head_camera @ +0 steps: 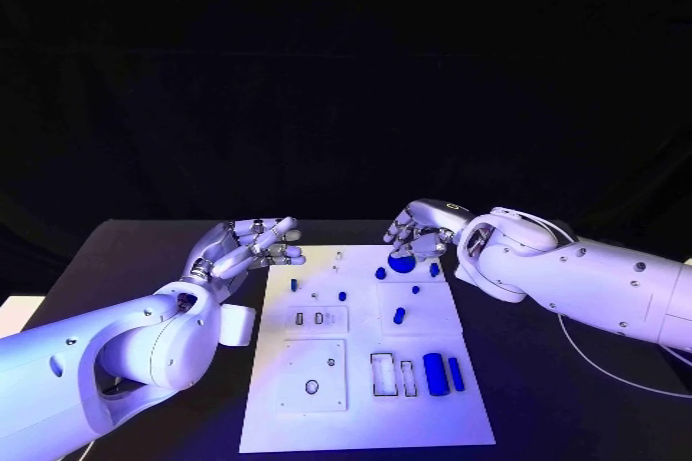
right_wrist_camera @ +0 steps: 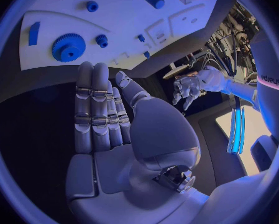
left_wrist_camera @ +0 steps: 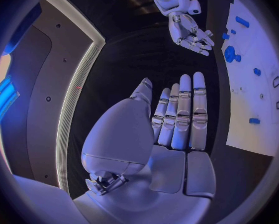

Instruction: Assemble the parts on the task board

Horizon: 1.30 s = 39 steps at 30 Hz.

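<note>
Toothed blue gear [right_wrist_camera: 68, 47] lies on flat white task board [head_camera: 325, 421], matte black worktop [head_camera: 555, 401]; left hand [head_camera: 248, 247] and right hand [head_camera: 418, 233] apparently released, fingers extended.

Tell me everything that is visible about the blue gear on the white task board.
The blue gear is a round toothed wheel with a raised hub and a centre hole; it looks like plastic. It lies flat on the white task board, near its far edge, beside smaller blue parts. The right hand hovers over that end with nothing in its fingers. In the right wrist view, nothing touches the gear but the board.
</note>
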Each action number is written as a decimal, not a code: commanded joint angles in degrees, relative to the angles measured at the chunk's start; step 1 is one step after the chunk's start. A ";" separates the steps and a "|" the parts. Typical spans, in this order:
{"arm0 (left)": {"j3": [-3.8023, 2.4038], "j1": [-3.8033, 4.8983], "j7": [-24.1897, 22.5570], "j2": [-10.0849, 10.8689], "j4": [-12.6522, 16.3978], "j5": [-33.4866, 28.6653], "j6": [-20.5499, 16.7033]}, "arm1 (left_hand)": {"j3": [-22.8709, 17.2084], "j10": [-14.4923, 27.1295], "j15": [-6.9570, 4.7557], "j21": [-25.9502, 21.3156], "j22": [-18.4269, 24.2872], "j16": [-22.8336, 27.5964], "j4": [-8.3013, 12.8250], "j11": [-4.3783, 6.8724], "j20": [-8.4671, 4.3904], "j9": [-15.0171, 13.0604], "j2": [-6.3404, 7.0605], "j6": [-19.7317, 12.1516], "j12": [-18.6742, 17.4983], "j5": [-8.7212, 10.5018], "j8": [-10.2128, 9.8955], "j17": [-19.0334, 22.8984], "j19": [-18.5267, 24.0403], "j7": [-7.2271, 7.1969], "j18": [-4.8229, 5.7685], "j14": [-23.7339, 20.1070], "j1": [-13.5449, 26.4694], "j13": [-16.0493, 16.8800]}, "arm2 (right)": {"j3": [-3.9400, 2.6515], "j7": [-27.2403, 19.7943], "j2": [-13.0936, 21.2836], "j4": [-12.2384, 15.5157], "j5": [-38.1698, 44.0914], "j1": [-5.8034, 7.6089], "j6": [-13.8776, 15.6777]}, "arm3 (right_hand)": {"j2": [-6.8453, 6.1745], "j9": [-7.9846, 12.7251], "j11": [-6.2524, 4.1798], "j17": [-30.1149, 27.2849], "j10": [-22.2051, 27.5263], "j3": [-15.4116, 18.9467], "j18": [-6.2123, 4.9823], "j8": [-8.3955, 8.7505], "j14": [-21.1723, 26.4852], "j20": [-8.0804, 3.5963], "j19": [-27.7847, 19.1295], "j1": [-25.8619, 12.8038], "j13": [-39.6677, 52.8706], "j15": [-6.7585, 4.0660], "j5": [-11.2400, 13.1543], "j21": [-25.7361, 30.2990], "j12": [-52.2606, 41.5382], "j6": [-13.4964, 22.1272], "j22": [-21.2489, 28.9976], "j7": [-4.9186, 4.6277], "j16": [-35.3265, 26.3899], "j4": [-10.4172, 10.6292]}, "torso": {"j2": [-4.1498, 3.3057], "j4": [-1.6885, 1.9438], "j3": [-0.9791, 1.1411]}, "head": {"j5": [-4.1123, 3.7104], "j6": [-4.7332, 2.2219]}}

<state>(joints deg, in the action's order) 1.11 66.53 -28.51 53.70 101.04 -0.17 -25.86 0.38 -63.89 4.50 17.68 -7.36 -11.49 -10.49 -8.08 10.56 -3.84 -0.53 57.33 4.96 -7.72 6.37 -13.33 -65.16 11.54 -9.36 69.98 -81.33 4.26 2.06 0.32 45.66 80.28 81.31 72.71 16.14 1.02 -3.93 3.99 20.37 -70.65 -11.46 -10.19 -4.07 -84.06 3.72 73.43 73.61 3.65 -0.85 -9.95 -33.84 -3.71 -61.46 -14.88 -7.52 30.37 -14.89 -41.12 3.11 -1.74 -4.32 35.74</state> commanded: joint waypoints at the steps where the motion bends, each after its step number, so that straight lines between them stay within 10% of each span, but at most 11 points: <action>1: -0.15 0.15 0.32 0.25 1.13 -1.05 2.04 | 0.15 -0.10 -0.08 0.88 -0.45 -0.50 0.29 -0.04 -0.27 0.05 -0.42 0.07 -0.48 0.20 -0.47 -0.89 -1.26 0.13 -1.10 0.83 0.30 -0.04 | -0.03 5.55 -0.34 0.34 11.24 0.11 -6.35 | -0.28 -0.06 -0.45 7.64 0.01 -0.92 -0.20 0.34 -2.44 -0.24 1.11 -1.10 0.07 -0.43 0.35 -3.22 0.14 -0.23 -1.89 0.06 9.74 0.42 | -1.35 0.58 -0.22 | -0.47 -0.24; 8: -0.33 0.22 0.60 0.88 2.48 -1.27 2.31 | 0.31 -0.13 -0.25 1.66 -0.89 -0.81 0.43 0.04 -0.51 0.04 -0.50 0.10 -0.82 0.18 -0.78 -1.90 -2.00 0.08 -1.05 1.35 0.34 -0.02 | -0.03 7.35 -1.14 0.39 14.62 0.15 -9.30 | -1.83 -0.07 -0.29 27.00 1.68 -2.97 2.05 0.41 -2.43 0.24 5.45 -2.25 0.05 -0.35 0.21 -20.95 0.19 0.01 -21.33 0.24 28.61 1.33 | -2.33 0.98 -0.33 | -0.52 -0.46; 39: -0.42 0.64 1.57 1.56 3.08 -1.92 2.19 | 0.48 0.23 -0.22 2.12 -1.19 -0.88 0.61 -0.09 -0.59 0.08 -0.48 -0.18 -1.18 0.18 -1.19 -2.69 -2.18 0.27 -0.98 1.38 0.37 -0.08 | -0.01 7.11 -3.41 -1.08 15.83 -0.11 -12.02 | -1.69 -0.49 -0.35 36.95 0.88 -7.31 2.96 -0.11 -2.06 0.72 4.24 -1.84 0.23 -0.38 0.50 -31.31 -0.05 -2.01 -32.47 0.50 38.25 4.36 | -3.72 1.94 -0.54 | -1.16 -0.45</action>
<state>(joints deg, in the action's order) 0.74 67.08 -26.93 55.29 104.04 -1.75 -24.70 0.70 -63.89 4.11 19.53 -8.45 -12.16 -10.18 -8.07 9.94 -3.85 -0.75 57.32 4.17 -7.72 5.38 -15.97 -67.06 11.54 -9.35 70.99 -81.11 4.24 2.04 7.42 42.36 79.32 96.25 72.71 5.68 -1.22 -4.37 3.55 57.24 -69.38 -18.57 -7.96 -3.89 -83.93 4.53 77.64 71.51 3.83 -1.14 -9.75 -65.04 -3.72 -63.20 -47.22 -7.01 68.47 -10.47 -44.75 4.97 -2.27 -5.44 35.24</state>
